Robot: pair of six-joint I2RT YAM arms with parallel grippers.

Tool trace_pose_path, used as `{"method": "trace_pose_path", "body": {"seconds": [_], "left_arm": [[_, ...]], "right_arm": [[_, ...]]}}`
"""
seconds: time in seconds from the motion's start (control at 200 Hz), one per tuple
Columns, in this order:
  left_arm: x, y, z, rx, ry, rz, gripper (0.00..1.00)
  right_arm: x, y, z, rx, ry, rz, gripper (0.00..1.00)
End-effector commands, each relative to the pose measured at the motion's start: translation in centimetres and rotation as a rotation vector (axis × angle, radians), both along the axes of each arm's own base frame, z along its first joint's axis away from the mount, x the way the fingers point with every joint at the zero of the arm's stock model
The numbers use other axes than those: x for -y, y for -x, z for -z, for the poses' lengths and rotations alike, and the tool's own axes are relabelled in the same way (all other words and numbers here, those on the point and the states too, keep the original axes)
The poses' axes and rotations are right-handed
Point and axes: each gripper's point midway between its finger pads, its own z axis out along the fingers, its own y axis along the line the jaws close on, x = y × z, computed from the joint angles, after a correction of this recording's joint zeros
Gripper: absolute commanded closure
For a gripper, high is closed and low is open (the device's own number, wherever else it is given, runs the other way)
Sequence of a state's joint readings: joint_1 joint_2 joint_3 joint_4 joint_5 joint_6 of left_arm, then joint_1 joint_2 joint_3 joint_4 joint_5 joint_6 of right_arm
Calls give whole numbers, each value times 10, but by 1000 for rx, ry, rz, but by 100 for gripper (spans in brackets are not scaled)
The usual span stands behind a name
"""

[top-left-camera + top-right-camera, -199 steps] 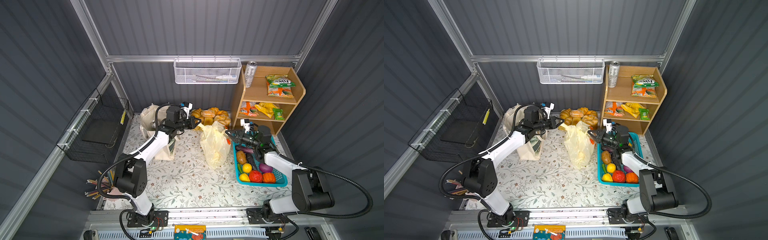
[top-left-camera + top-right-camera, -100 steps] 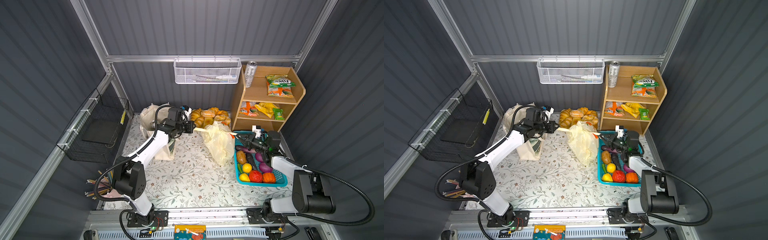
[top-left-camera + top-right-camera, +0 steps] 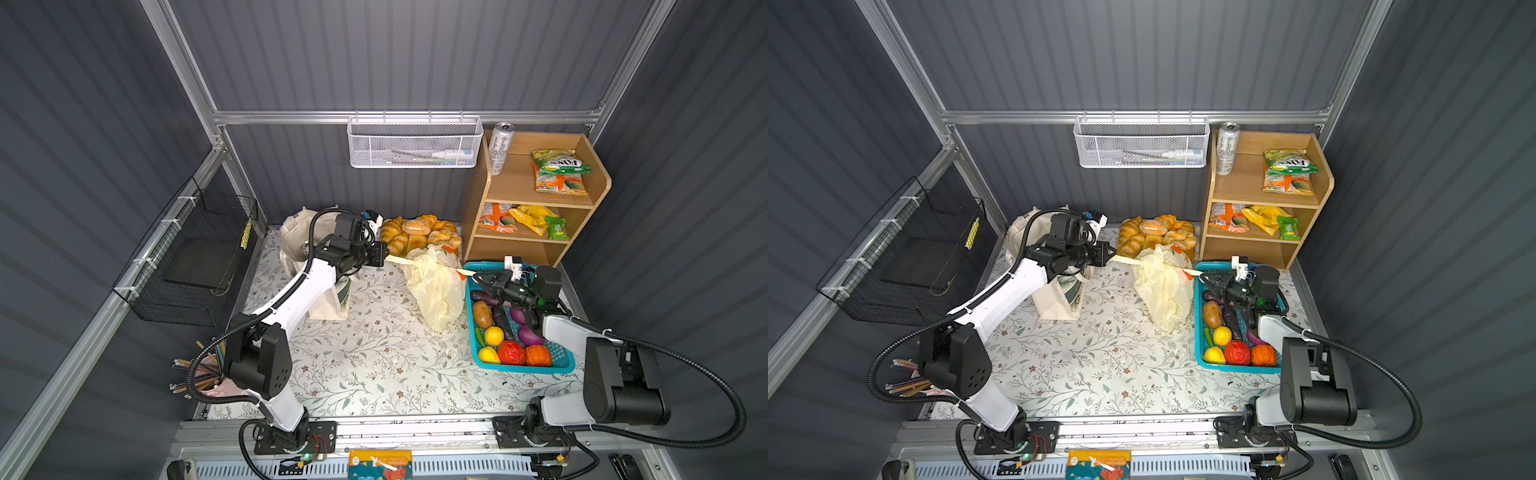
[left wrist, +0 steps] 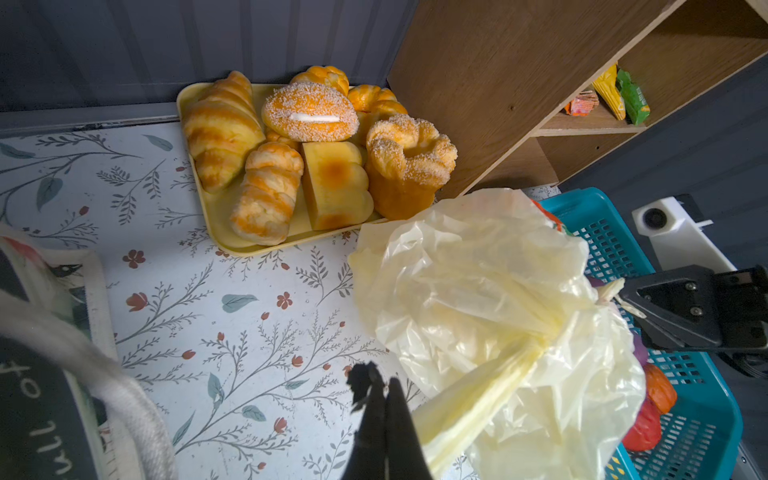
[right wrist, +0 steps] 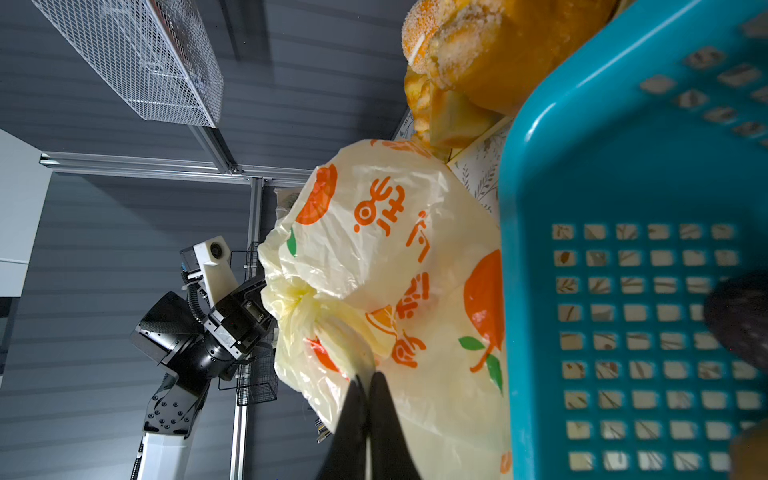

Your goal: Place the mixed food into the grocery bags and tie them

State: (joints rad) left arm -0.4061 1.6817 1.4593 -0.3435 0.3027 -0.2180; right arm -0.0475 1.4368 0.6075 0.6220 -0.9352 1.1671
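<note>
A floral-printed mat (image 3: 374,365), pale with thin leafy sprigs, covers the table. At its back right stands a boxy wooden shelf (image 3: 473,208) of smooth brown boards. A slim silver-white drink can (image 3: 500,147) stands upright on the top board beside glossy, crinkled snack packets (image 3: 559,170), and more packets lie on the board below.

In front of the shelf sits a rectangular turquoise basket (image 3: 523,369) of hard plastic with a gridded mesh floor. It holds rounded toy produce (image 3: 511,351): yellow lemons, a red piece, an orange one, a brown potato and several purple shapes.

At the back left a cream canvas tote (image 3: 293,237) stands upright, soft and slouched, with a green print on one side and a thick woven strap.

Between tote and basket, just beside the basket's wall, slumps the plastic bag (image 3: 436,286). It is thin, translucent, pale yellow and heavily wrinkled, printed with orange fruit, and its mouth is gathered into a twisted bunch.

Behind it a flat yellow tray (image 4: 199,95) carries golden-brown bread pieces (image 4: 311,112): ridged croissants, sugar-crusted buns and a smooth loaf block.

The left gripper (image 3: 384,258) is pinched tight on one bag handle, drawn out as a taut narrow strip toward the tote. The right gripper (image 3: 473,275), over the basket's far end, is clamped on the other handle, stretched the opposite way.
</note>
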Motion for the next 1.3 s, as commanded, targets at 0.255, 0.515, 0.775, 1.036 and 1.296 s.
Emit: {"method": "trace_pose_path", "body": {"seconds": [0.255,0.515,0.775,1.036,1.296], "left_arm": [[-3,-11,-38,97,125,5,71],[-9,15,-54,87,217,-26,56],[6,30,-4,-40,298,-109,53],[34,17,30,-79,356,-219,53],[39,-5,45,-10,421,-347,49]], "right_arm": [[-21,-3,3,-9,26,-7,100],[-19,-5,9,-30,33,15,100],[-21,0,19,-32,26,-7,100],[-22,-1,18,-29,24,-15,100],[-23,0,19,-27,22,-20,100]]}}
